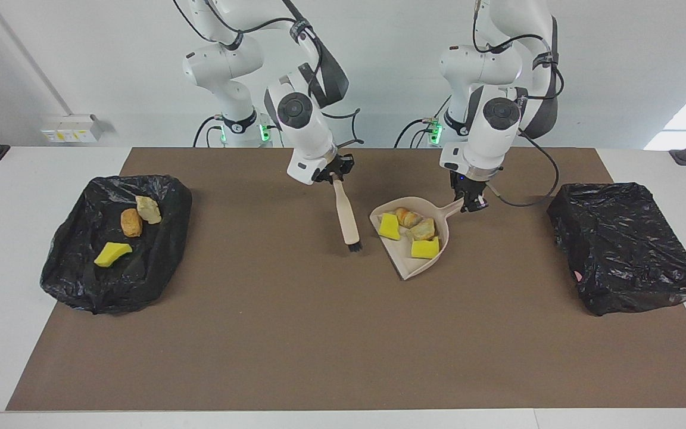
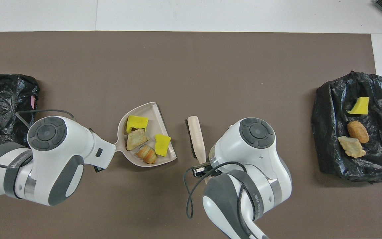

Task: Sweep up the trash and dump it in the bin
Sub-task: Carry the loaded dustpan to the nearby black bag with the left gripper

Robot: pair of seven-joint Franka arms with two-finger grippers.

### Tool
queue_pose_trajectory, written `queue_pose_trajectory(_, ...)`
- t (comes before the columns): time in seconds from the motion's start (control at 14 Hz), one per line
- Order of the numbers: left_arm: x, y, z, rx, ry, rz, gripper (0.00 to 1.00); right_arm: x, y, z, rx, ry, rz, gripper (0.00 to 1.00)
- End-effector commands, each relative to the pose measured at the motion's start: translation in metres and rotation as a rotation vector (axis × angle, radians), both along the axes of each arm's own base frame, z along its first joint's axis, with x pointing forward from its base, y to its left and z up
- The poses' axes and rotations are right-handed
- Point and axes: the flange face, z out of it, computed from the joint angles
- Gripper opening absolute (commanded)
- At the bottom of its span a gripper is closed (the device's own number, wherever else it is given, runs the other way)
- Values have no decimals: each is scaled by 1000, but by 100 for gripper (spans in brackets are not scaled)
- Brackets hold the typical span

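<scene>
Now the sweeping step looks finished, and the dumping step is next. The left gripper [image 1: 471, 205] has its jaws pinched on the handle of the dustpan [image 1: 417, 265], which lies flat on the brown mat [image 1: 319, 333] in the middle of the desk. The right gripper [image 1: 330, 174] has its jaws pressed on the handle of the brush [image 1: 348, 220], and the brush hangs just beside the open mouth of the dustpan, apart from it, with the bristles low over the mat.

Four pieces of trash [image 1: 412, 232] sit inside the dustpan: two yellow sponge chunks, one pale rock-like lump and one orange-brown bread-like lump, spread across the pan, with one yellow chunk near the mouth. Three more pieces [image 1: 131, 229] lie already on the black bin bag [image 1: 81, 280] at the right arm's end of the desk. A second black bag [image 1: 626, 256] at the left arm's end shows no trash on it.

I judge that the next move needs the left arm to lift the dustpan with the mouth tilted a little up, so that no piece slides out, carry it over a bag and tip it there. No loose piece is seen on the mat.
</scene>
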Motion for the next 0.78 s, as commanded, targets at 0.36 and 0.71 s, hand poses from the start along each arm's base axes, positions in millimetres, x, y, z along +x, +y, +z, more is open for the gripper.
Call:
queue_pose_trajectory(0.36,29,40,72,-2,-33,107,0,-46,13,11,-167,-54,-157,0)
queue_pose_trajectory(0.71,36,105,119,12,3,236,0,-111,58,-11,-186,-109,-169,0)
